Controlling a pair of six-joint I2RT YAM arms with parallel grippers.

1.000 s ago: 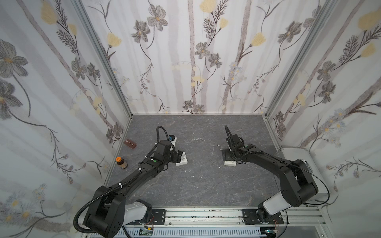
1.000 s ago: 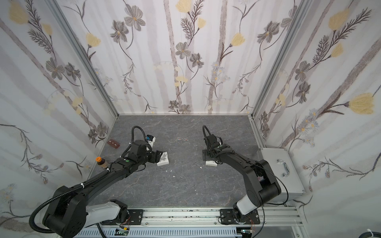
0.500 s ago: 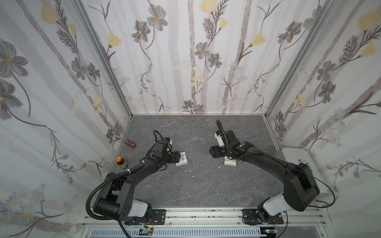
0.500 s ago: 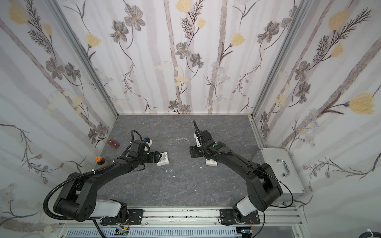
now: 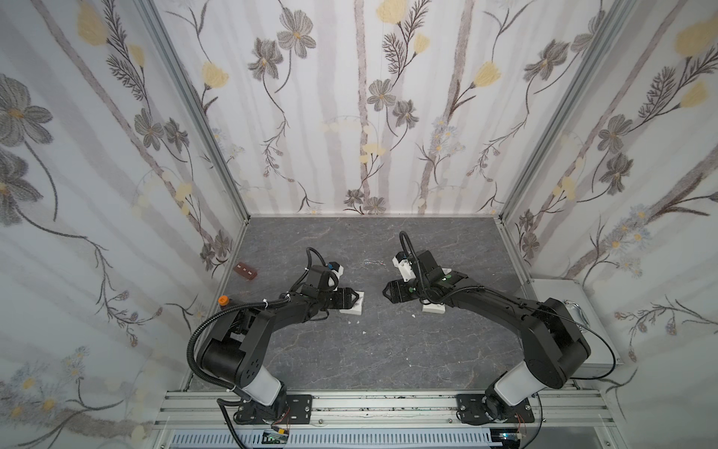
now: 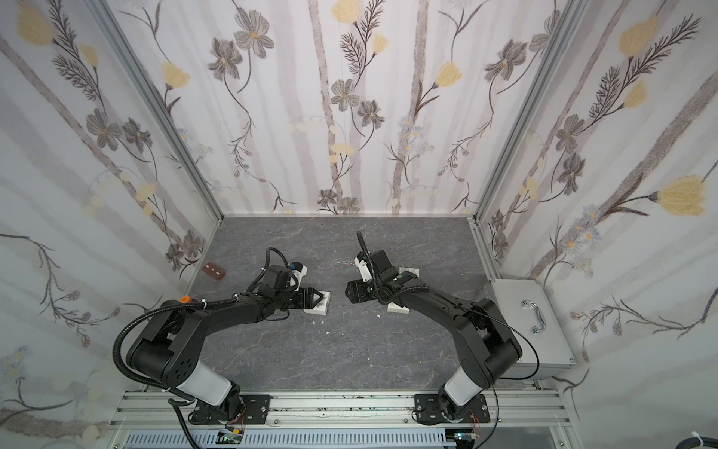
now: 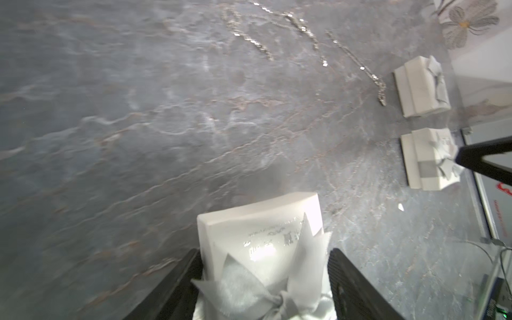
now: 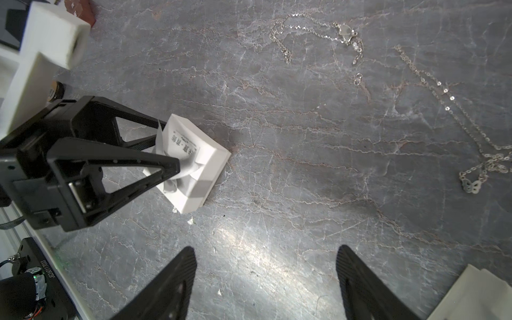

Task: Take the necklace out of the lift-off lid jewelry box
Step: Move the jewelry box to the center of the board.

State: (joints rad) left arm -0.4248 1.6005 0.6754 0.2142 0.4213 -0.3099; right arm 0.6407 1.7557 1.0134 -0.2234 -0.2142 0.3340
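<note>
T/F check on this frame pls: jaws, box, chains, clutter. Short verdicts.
1. The left gripper's jaws stand either side of the ribboned white box. True.
2. The right gripper holds a necklace. False: its jaws are open over bare table, with nothing between them.
3. Loose silver chains lie on the table, outside any box. True.
4. The box at the left gripper has its lid off. False: the lid is on, bow on top.
5. The orange-capped bottle stands by the right arm. False: it stands beside the left arm.
</note>
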